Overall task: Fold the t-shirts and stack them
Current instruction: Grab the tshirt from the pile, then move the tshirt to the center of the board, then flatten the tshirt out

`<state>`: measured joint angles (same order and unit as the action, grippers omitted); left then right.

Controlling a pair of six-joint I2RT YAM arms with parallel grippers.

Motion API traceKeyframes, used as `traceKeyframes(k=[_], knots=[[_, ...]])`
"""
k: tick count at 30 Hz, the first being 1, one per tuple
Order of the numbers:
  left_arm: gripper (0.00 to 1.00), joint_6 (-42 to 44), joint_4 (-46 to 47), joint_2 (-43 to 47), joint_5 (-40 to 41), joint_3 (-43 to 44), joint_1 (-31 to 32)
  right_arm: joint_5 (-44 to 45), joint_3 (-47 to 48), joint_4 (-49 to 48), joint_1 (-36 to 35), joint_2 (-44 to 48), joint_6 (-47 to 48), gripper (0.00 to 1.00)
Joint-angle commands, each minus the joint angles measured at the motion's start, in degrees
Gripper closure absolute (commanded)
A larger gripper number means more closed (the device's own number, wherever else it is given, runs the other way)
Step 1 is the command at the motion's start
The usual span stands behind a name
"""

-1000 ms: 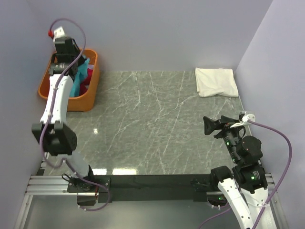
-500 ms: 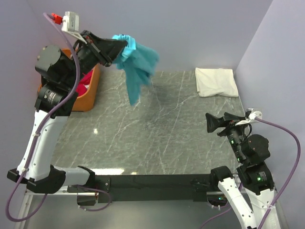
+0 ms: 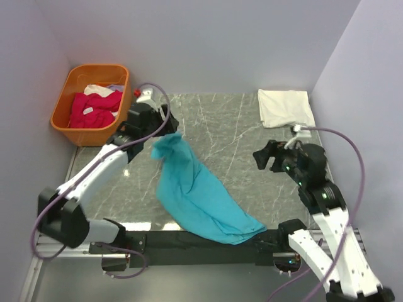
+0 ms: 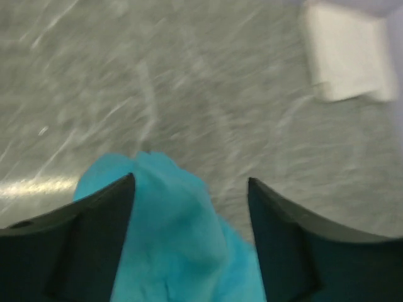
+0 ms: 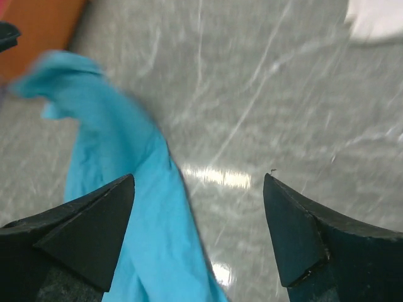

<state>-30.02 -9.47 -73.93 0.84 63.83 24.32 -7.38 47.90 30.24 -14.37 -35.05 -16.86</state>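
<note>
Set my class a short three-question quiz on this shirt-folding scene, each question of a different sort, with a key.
1. True or false: the magenta t-shirts lie in the orange basket.
2. What colour is the unfolded t-shirt sprawled across the table? A white; B teal; C magenta.
3. Fill in: the right gripper has its jaws ____, with nothing between them.

Key: 1 true; 2 B; 3 open.
</note>
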Motion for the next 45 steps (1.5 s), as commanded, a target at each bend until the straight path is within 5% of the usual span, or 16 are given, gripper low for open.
traceKeyframes(k=[1,5,14,27,28,31,32,35,41,43,45], knots=[[0.17,1.9,-0.06,-3.49,11.03,0.85,-0.41,-4.48,2.72,5.08,-0.31,-8.44,-0.81,0.13],[0.05,-1.44,-4.76,-1.84,6.9,-1.24,-0.15,-8.34,1.51,7.99,-0.74,-16.0,-1.06,0.18],[0.06,-6.1,-11.71,11.6,0.48,-20.48,1.88,-4.84,-3.34,2.73,-15.85,-33.05,-3.62,0.26],[0.08,-9.27,-13.55,23.74,4.08,-28.06,1.87,4.38,8.52,3.42,-29.39,-59.07,-2.3,0.33],[0.08,-9.18,-13.47,23.92,4.17,-28.15,1.88,4.82,8.87,4.03,-30.01,-60.13,-2.3,0.36],[0.09,-9.09,-13.46,24.1,4.43,-28.41,1.79,7.28,10.37,5.53,-30.63,-62.95,-1.68,0.67],[0.09,-9.09,-13.46,24.01,4.52,-28.41,1.87,8.77,10.98,5.79,-30.63,-63.3,-1.25,0.85],[0.09,-8.74,-13.81,23.92,4.7,-28.06,1.79,16.22,13.17,7.9,-28.01,-62.6,0.24,1.0],[0.12,-8.21,-13.38,23.4,4.08,-27.89,1.88,21.79,25.29,7.82,-7.97,-59.61,0.78,0.99],[0.12,-8.3,-12.76,22.69,3.56,-28.06,1.88,20.48,28.81,6.77,-4.45,-59.87,-0.62,0.92],[0.12,-8.39,-12.32,21.64,2.77,-27.97,1.87,19.16,31.11,4.84,-2.77,-58.82,-1.59,0.7]])
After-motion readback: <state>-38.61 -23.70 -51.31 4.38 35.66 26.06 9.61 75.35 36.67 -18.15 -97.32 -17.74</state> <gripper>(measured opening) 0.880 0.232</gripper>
